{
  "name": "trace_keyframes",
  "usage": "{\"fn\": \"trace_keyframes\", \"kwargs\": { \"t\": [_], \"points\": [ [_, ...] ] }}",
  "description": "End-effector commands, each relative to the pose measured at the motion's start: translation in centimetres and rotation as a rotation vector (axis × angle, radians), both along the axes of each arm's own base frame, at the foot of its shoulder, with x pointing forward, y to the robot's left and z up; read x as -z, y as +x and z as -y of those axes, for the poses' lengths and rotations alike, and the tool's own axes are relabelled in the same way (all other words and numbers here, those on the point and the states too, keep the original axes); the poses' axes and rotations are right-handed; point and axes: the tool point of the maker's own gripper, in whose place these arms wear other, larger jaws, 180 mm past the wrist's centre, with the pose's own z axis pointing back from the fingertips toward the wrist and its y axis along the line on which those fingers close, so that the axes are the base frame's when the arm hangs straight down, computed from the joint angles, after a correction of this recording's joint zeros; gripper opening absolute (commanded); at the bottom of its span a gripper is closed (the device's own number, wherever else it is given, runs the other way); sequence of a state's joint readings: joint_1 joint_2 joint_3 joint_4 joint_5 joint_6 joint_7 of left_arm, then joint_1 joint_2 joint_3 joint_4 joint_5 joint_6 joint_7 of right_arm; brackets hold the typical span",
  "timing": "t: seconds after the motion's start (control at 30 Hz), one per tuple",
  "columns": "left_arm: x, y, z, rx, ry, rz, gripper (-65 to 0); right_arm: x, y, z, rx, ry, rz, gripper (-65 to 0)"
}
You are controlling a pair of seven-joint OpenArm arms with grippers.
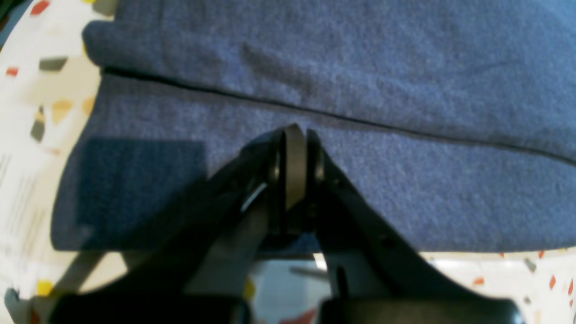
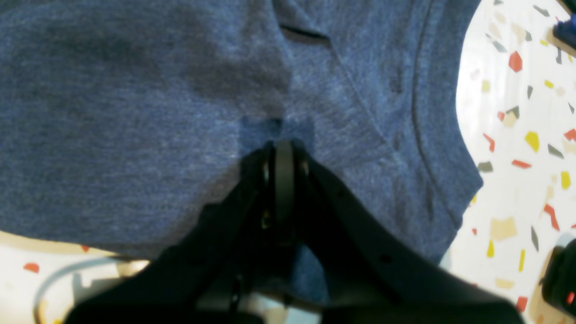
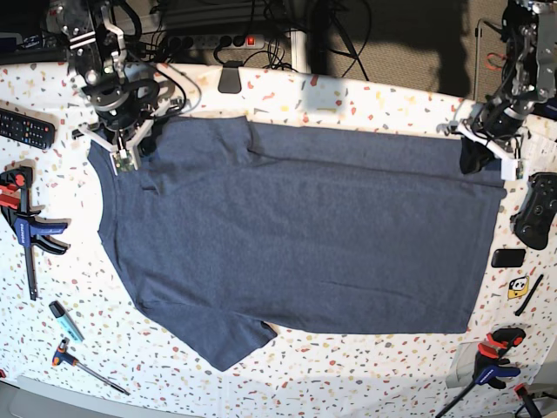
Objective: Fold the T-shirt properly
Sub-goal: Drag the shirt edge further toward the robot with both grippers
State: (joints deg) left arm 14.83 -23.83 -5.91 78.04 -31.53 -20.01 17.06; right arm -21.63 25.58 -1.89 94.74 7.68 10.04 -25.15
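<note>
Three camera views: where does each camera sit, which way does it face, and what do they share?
Left wrist: on the left arm, looking along its shut jaws at the T-shirt and its long fold edge.
Right wrist: on the right arm, looking past its shut jaws at rumpled cloth and the speckled table.
Base: high up, facing down over the whole shirt, with both arms' ends showing.
Shared: both wrist views show their own jaws over the shirt.

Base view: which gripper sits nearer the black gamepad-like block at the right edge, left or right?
The left gripper, over the T-shirt's right-hand end; the other is far across.
</note>
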Motion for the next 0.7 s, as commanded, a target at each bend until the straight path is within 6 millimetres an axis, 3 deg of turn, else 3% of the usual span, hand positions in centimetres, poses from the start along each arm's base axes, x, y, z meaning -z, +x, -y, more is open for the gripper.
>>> {"fn": "trace_keyframes", "kwargs": {
  "t": [0.0,0.27,0.47,0.67],
  "points": [
    [1.5,-2.0,-0.7,0.021,0.054,-0.079,-65.0,0.6,-1.4,0.5,0.003,-0.021,-0.052,-65.0],
    [3.2,-6.7,-0.6,0.048,0.086,-0.153,-65.0,-0.2,-5.5,-0.9,-0.075,-0.07,-0.072,-65.0],
    [1.9,-7.6,0.5,0.089,0.089,-0.139,-65.0,-0.5,-6.8,-1.3,-0.091,-0.074,-0.082,-65.0],
    [0.3,-7.3,1.1,0.135,0.139,-0.101,-65.0,-0.8,-6.6,-0.9,-0.097,-0.101,-0.072,-65.0]
  ]
}}
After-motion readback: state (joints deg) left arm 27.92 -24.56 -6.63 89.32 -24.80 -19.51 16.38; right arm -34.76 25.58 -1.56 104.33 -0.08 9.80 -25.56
